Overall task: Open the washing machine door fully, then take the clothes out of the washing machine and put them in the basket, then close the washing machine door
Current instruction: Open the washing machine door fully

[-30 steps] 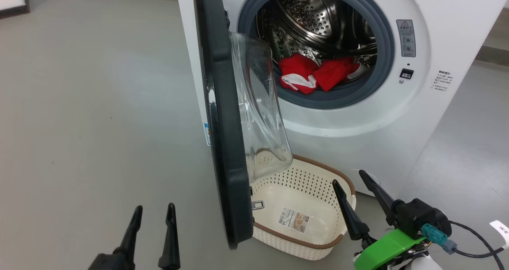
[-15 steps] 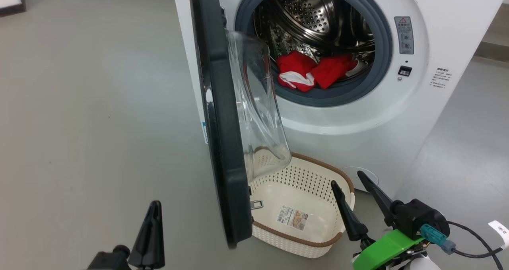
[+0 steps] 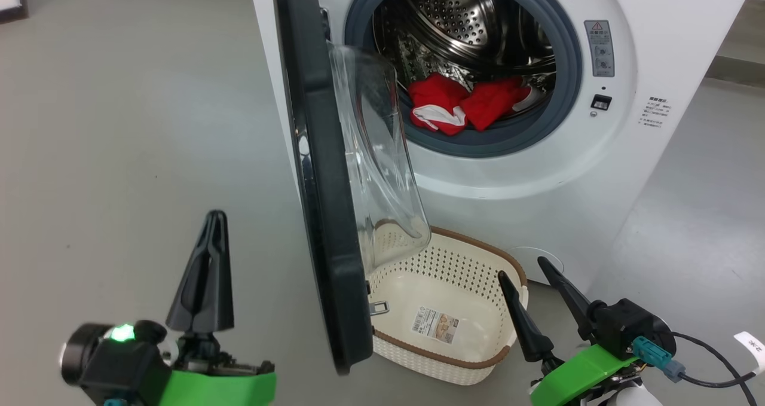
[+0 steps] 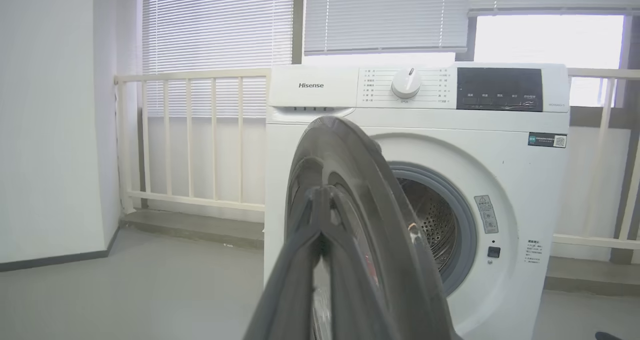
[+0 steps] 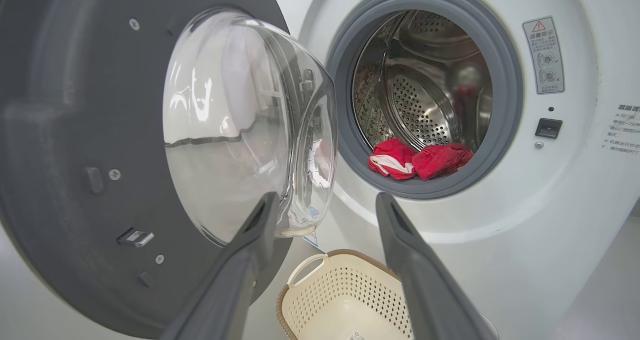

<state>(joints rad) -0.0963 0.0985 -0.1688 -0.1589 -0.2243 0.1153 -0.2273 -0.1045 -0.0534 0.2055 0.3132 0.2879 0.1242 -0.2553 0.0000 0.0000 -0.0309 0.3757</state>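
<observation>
Inside the washing machine the clothes await removal, door part-open, basket empty; left jaws together, right jaws apart.

Daylight is flooding in through the window behind the washing machine, burning out to white in the left wrist view. Close to that lens the left gripper is blurring softly. White glare is streaking the glass of the washing machine door; the floor is lying evenly lit, shadows faint.
</observation>
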